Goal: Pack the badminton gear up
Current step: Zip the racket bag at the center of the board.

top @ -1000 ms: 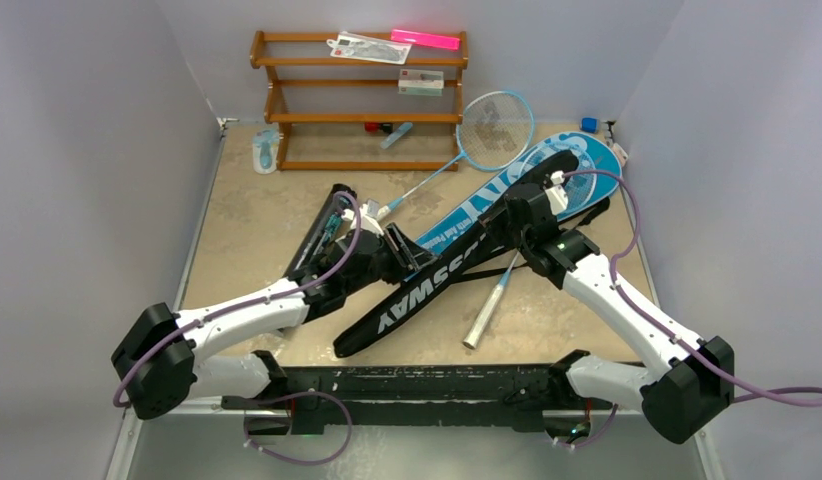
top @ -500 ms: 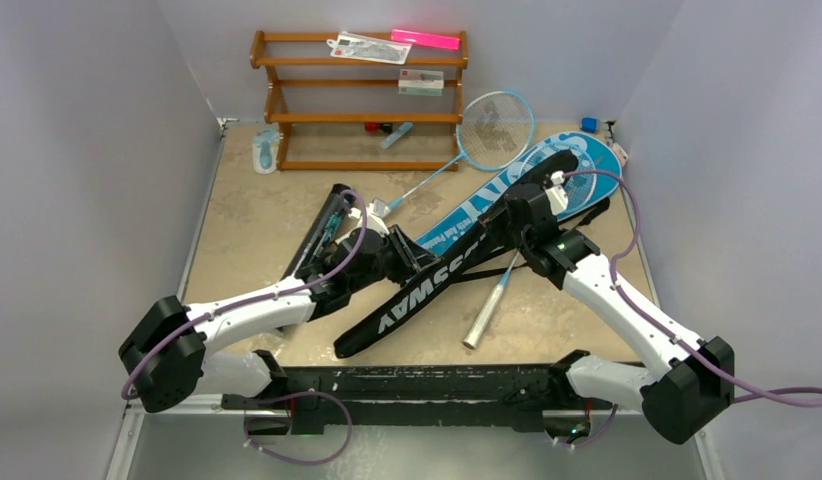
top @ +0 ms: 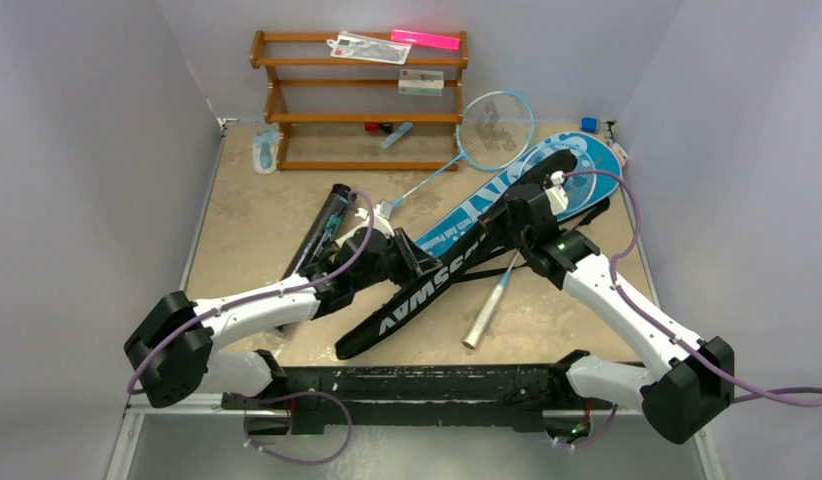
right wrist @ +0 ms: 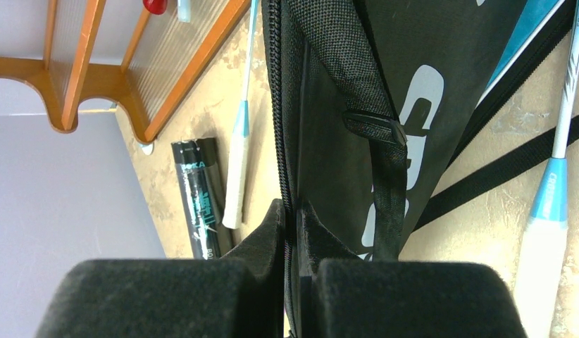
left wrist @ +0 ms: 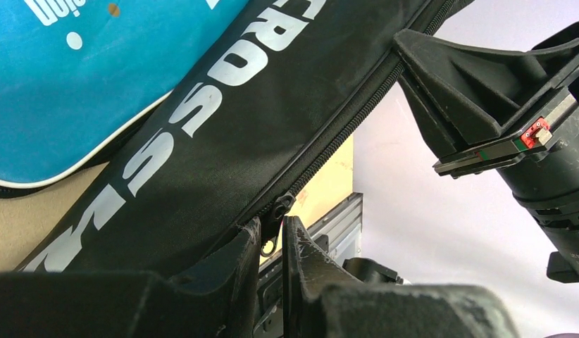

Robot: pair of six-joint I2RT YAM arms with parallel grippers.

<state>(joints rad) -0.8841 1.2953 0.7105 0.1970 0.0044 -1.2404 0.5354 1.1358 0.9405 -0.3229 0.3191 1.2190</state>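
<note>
The black "CROSSWAY" racket cover (top: 437, 285) lies diagonally over the blue "SPORT" cover (top: 577, 160). My left gripper (top: 419, 262) is closing on the cover's zipper pull (left wrist: 274, 236) at its zipped edge. My right gripper (top: 499, 212) is shut on the cover's zipper edge (right wrist: 292, 211) further up, holding it raised. A light-blue racket (top: 492, 125) leans by the rack. Another racket's white handle (top: 484, 318) lies at the front. The long black tube (top: 322, 232) lies to the left, and also shows in the right wrist view (right wrist: 201, 204). No shuttlecocks show.
The brown three-tier rack (top: 362, 100) stands at the back with a pink bar (top: 425, 40) and clear packets (top: 369, 48) on it. A pale blue item (top: 265, 152) lies beside the rack. Grey walls close in on both sides.
My left gripper has slid right and slightly toward the front along the black cover's zipper, and its arm has followed. The right gripper has held still.
</note>
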